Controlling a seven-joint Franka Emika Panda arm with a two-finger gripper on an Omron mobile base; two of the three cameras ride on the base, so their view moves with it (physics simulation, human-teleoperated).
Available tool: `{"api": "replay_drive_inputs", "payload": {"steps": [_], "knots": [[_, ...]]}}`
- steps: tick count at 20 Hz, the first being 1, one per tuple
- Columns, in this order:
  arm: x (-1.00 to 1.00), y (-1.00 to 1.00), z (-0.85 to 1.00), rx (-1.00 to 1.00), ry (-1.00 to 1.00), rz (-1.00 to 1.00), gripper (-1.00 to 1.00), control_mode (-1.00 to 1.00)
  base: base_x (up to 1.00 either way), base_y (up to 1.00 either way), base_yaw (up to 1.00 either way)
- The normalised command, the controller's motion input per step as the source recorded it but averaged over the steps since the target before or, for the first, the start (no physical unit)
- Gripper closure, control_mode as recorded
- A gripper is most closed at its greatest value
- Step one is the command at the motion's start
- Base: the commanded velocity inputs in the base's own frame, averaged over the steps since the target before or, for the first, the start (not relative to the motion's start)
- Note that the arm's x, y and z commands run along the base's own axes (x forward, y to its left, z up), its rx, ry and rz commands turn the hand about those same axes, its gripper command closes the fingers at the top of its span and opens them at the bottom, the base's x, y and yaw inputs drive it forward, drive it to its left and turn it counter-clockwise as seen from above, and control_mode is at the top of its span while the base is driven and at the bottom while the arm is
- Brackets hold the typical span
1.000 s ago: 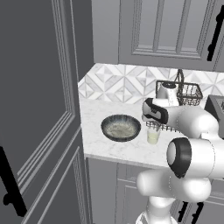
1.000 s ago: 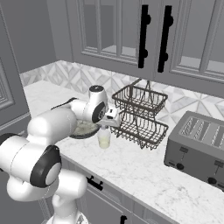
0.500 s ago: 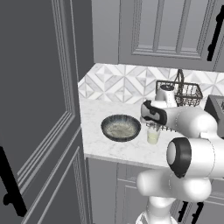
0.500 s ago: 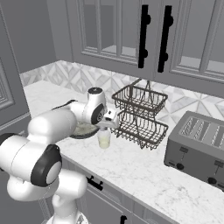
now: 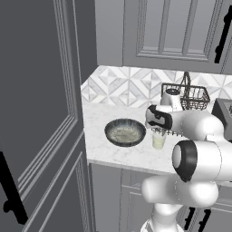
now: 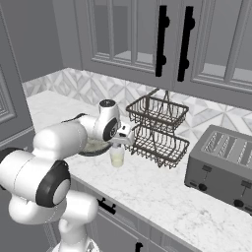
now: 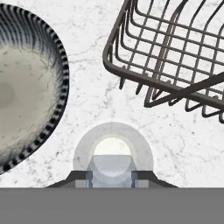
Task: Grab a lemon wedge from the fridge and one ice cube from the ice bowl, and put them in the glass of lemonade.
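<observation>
My gripper hangs straight over the glass of lemonade, shut on a pale bluish ice cube held between its two tips. In the base views the gripper sits just above the glass, which stands upright on the marble counter. To the glass's left rests the ice bowl, wide and dark-rimmed with a pale inside. The lemon wedge and the fridge are out of view.
A two-tier black wire basket stands close behind and right of the glass. A grey toaster sits farther right. A tall dark panel bounds the counter's left end; upper cabinets hang overhead.
The hand has sunk slightly toward the glass, still holding the ice cube. The bowl, glass and basket have not moved.
</observation>
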Motion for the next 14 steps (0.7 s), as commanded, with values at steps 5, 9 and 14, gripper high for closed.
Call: {"api": "replay_drive_inputs", "payload": {"steps": [5,9,14], "knots": [[0.0,0.0,-0.15,0.01,0.0,0.0,1.0,-1.0,0.0,0.0,0.0],[0.0,0.0,-0.13,0.02,0.0,0.0,1.0,-1.0,0.0,0.0,0.0],[-0.04,0.0,-0.01,0.0,0.0,0.0,-1.0,-1.0,0.0,0.0,0.0]]}}
